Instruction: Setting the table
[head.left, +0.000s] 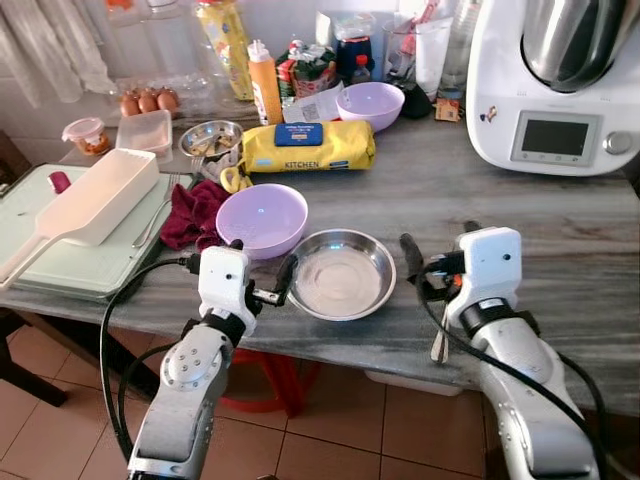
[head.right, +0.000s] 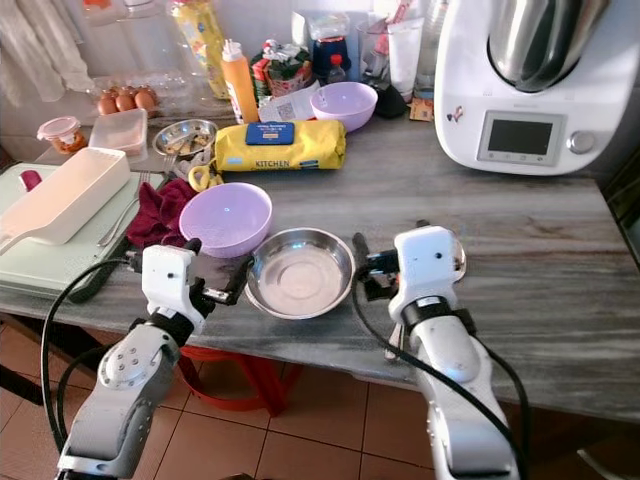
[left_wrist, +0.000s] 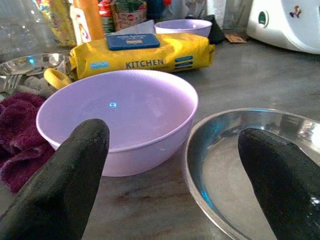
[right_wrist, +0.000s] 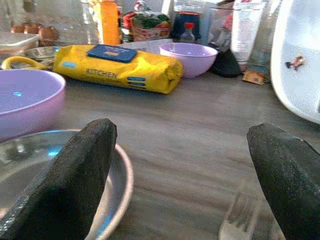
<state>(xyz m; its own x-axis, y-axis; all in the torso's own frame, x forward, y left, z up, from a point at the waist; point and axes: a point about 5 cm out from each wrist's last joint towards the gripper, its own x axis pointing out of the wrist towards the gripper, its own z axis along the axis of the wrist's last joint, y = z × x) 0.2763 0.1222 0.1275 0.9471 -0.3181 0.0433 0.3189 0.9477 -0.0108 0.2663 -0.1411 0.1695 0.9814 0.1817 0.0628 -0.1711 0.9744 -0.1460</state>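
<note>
The left gripper (left_wrist: 170, 175) has its fingers spread wide and holds nothing. Just ahead of it sit the purple bowl (left_wrist: 117, 112) and the steel bowl (head.left: 342, 272), side by side and almost touching. The right gripper (right_wrist: 182, 175) is spread wide too and holds nothing. Its wrist view shows a fork (right_wrist: 237, 222) lying on the table (head.left: 560, 215) between its fingers, right up close. The head views show what the wrist views miss: the white tray (head.left: 100, 195) far off to the left gripper's left side.
</note>
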